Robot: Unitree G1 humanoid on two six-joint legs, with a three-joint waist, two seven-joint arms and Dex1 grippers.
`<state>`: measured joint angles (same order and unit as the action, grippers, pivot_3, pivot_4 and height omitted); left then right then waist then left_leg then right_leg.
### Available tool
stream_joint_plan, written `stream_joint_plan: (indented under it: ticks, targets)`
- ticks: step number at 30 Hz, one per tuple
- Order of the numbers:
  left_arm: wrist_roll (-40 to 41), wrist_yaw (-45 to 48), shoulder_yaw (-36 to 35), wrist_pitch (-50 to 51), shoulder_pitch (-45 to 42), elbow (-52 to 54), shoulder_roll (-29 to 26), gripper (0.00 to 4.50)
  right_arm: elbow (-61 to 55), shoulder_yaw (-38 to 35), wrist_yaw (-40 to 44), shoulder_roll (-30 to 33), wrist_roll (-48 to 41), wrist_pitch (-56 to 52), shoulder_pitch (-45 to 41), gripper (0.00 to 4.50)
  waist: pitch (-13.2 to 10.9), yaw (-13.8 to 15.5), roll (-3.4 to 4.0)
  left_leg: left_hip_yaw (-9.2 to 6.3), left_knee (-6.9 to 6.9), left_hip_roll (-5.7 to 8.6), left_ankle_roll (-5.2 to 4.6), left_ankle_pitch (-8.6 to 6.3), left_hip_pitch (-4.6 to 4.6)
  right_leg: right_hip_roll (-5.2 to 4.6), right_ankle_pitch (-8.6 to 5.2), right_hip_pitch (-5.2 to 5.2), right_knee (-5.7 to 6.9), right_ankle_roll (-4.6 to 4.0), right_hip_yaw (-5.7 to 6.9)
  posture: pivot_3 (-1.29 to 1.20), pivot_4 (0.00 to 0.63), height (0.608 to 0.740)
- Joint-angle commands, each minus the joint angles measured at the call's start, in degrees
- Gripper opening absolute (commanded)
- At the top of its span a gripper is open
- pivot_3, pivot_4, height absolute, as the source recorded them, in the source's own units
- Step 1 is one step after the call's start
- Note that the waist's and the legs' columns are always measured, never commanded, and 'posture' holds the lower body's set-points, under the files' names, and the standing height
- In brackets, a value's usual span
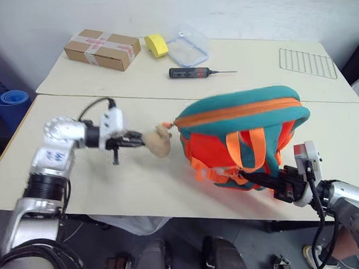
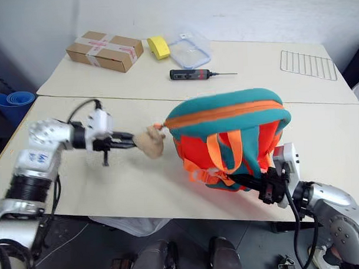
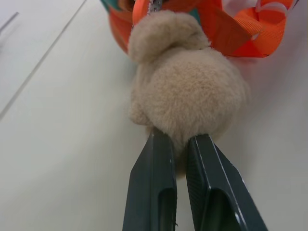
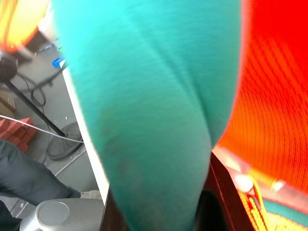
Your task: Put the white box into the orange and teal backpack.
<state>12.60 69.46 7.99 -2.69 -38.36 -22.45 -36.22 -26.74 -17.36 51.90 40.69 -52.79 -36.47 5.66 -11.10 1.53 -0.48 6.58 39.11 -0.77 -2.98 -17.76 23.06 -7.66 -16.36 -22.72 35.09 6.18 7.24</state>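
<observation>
Fingers (image 3: pixel 154 192) of the left gripper (image 1: pixel 134 139) pinch the tan plush toy (image 1: pixel 159 141); the right gripper (image 1: pixel 274 184) clamps the orange and teal backpack (image 1: pixel 241 132), lying lengthwise across the near table (image 1: pixel 110 184), its zipper closed.

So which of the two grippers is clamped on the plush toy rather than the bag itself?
The left gripper: it is shut on the tan plush toy hanging off the orange and teal backpack. The right gripper instead pinches the backpack's own teal fabric.

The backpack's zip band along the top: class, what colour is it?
Orange, running across the teal top of the backpack; clearest in the left eye view.
</observation>
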Motion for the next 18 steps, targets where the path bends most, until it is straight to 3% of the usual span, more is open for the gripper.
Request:
stream_joint_plan:
  ticks: [1, 6, 12, 14, 18]
  targets:
    - [-2.2, -3.5, 0.0, -1.1, 0.5, -2.5, 2.7, 0.06, 0.3, -2.4, 0.5, -0.5, 0.0, 1.8, 1.1, 0.11, 0.0, -0.1, -0.01, 0.0, 0.0, 0.0, 0.0, 0.0, 0.0, -0.01, 0.0, 0.0, -0.01, 0.0, -0.03, 0.0, 0.15, 0.74]
    - [7.9, -5.9, -5.9, 8.1, -0.1, 3.3, 8.5, 0.06, 0.9, -2.2, 1.2, -0.7, 0.5, 3.0, 1.6, 0.11, 0.0, 0.0, -0.01, 0.0, 0.01, 0.01, -0.02, 0.01, 0.0, 0.01, 0.0, 0.01, 0.05, 0.01, 0.0, 0.0, 0.15, 0.74]
    - [21.2, -5.0, -13.6, 25.5, -3.7, 11.9, 6.2, 0.06, 1.5, -1.6, 1.8, -1.3, 0.7, 4.2, 1.6, 0.11, 0.0, -0.2, -0.01, -0.05, 0.02, 0.0, -0.01, 0.02, 0.0, 0.04, 0.0, 0.01, 0.06, 0.01, 0.0, 0.0, 0.15, 0.74]
    - [21.0, -7.5, -15.0, 27.9, -5.2, 9.5, 5.4, 0.06, 1.8, -1.4, 1.9, -1.7, 0.8, 4.3, 1.6, 0.11, 0.0, -0.2, -0.01, -0.04, 0.02, 0.02, -0.01, 0.02, -0.01, 0.11, 0.0, 0.01, 0.08, 0.01, 0.03, 0.0, 0.15, 0.74]
    - [11.7, -9.4, -9.9, 25.2, -4.6, 4.2, 3.2, 0.06, 2.1, -1.5, 1.3, -2.5, 0.3, 4.4, 0.7, 0.11, 0.0, -0.1, -0.01, -0.01, 0.02, 0.08, -0.02, 0.02, -0.06, 0.17, 0.0, 0.03, 0.14, 0.01, 0.16, 0.0, 0.15, 0.74]
